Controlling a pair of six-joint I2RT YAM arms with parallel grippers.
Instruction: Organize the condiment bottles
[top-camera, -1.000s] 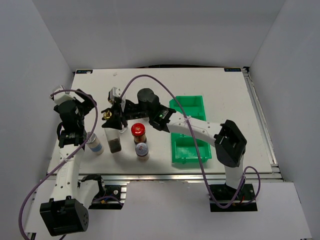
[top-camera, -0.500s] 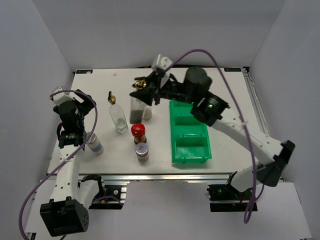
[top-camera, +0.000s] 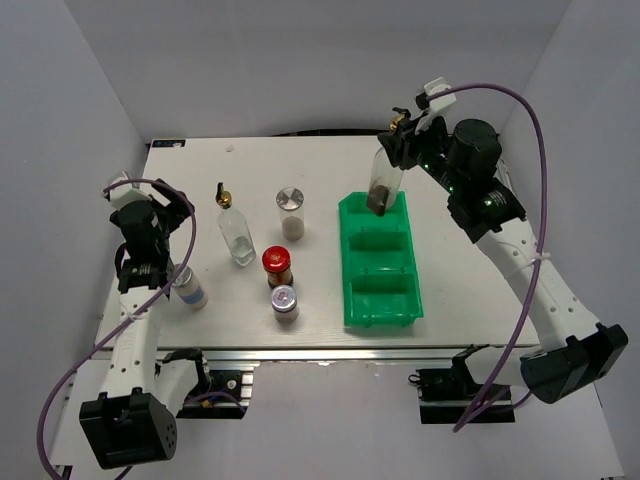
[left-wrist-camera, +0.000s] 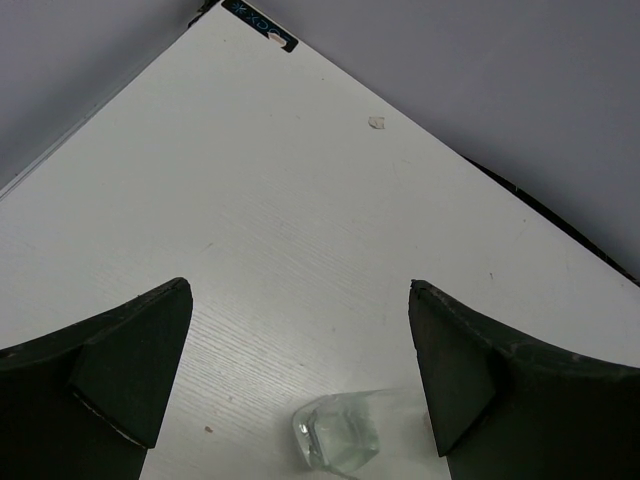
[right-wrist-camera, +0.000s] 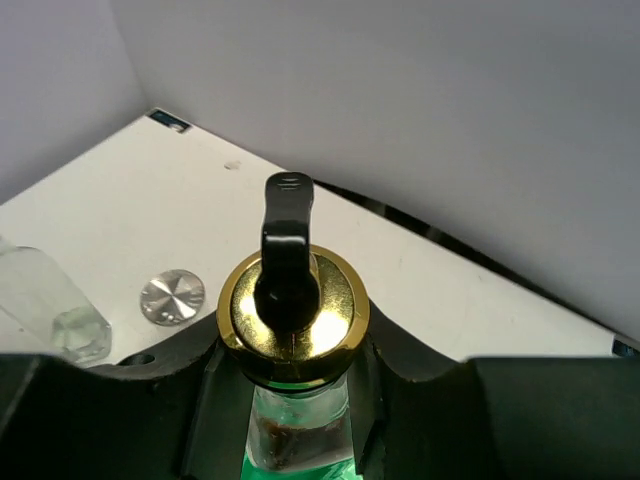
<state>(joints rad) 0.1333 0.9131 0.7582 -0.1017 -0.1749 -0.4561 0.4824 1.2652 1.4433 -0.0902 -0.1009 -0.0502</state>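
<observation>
My right gripper (top-camera: 400, 148) is shut on the neck of a tall glass bottle (top-camera: 383, 190) with dark contents. The bottle hangs tilted over the far compartment of the green bin (top-camera: 350, 300). In the right wrist view its gold cap with the black spout (right-wrist-camera: 292, 300) sits between my fingers. A second tall clear bottle (top-camera: 236, 236), a silver-lidded jar (top-camera: 290, 207), a red-capped jar (top-camera: 276, 266), another silver-lidded jar (top-camera: 284, 300) and a white jar (top-camera: 189, 288) stand on the table. My left gripper (top-camera: 170, 207) (left-wrist-camera: 298, 300) is open at the left, holding nothing.
The green bin's middle and near compartments hold nothing that I can see. The white jar stands close beside the left arm. Grey walls enclose the table (top-camera: 450, 300) on three sides. A bit of clear glass (left-wrist-camera: 335, 445) shows low between the left fingers.
The right arm has carried the dark-filled tall bottle from among the jars at centre-left, up and across to the right, over the bin's far compartment. The left arm has not moved.
</observation>
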